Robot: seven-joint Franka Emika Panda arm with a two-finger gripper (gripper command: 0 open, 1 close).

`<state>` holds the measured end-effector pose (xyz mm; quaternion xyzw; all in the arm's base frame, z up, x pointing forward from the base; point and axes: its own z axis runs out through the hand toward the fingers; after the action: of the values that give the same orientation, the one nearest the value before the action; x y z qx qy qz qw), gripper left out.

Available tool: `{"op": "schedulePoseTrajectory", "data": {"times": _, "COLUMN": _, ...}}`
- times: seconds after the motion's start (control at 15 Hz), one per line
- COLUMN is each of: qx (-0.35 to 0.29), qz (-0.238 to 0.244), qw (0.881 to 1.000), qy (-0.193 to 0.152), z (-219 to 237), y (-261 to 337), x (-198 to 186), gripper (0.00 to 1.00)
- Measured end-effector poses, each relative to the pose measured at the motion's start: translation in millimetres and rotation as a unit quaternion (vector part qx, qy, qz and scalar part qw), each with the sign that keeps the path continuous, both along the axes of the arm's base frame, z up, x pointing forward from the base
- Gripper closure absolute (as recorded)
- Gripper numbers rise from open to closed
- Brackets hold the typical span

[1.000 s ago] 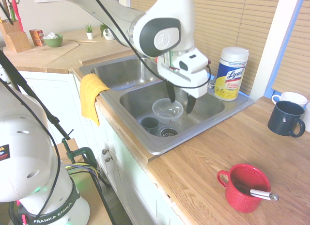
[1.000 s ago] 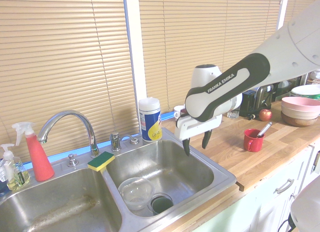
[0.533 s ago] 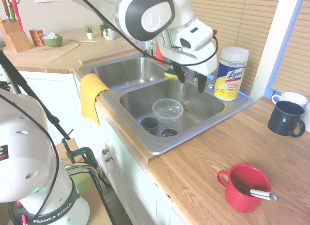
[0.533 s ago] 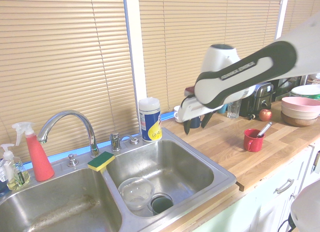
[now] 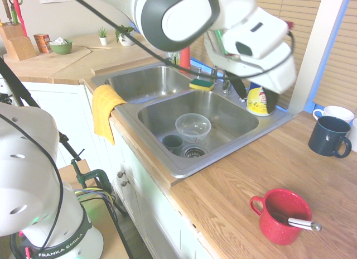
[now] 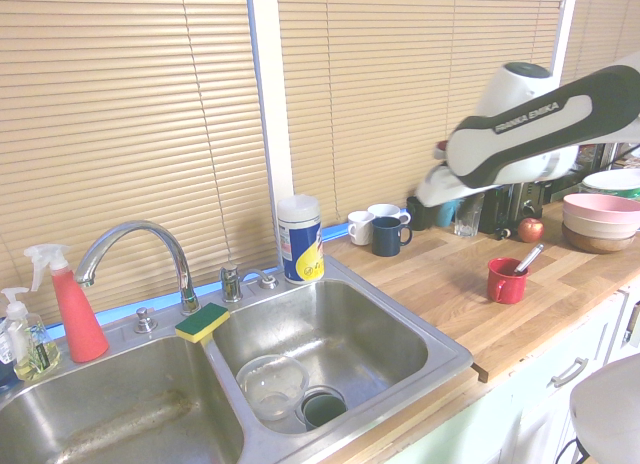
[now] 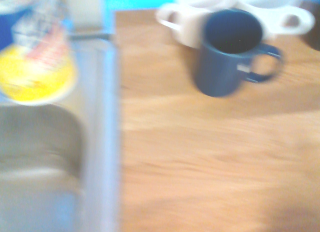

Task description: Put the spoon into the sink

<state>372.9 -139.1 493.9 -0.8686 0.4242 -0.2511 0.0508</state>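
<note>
Fingers (image 5: 271, 100) spread wide, holding nothing, up in the air by the wipes tub (image 5: 257, 100)! Over on the tabletop (image 5: 223, 214), the spoon (image 5: 304, 224) leans in the red mug (image 5: 280, 216), its handle poking out past the rim. And the sink (image 5: 184, 172): a clear bowl (image 5: 193, 126) and a dark cup (image 5: 172, 143) sit in the basin nearer that mug, with the sponge (image 5: 201, 85) up between basins and faucet!

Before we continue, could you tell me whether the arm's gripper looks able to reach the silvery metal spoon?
Probably yes: the open gripper holds nothing, and the spoon's handle sticks out above the red mug's rim.
</note>
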Motion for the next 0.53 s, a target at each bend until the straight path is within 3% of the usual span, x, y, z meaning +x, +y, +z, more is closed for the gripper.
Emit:
{"op": "schedulePoseTrajectory", "data": {"times": 0.27, "qx": -0.008, "qz": -0.001, "qw": 1.000, "qy": 0.014, "z": -7, "y": -60, "x": -29, "gripper": 0.00}}
{"op": "schedulePoseTrajectory", "data": {"times": 0.53, "qx": -0.011, "qz": 0.022, "qw": 0.998, "qy": 0.057, "z": -5, "y": -109, "x": -58, "gripper": 0.00}}
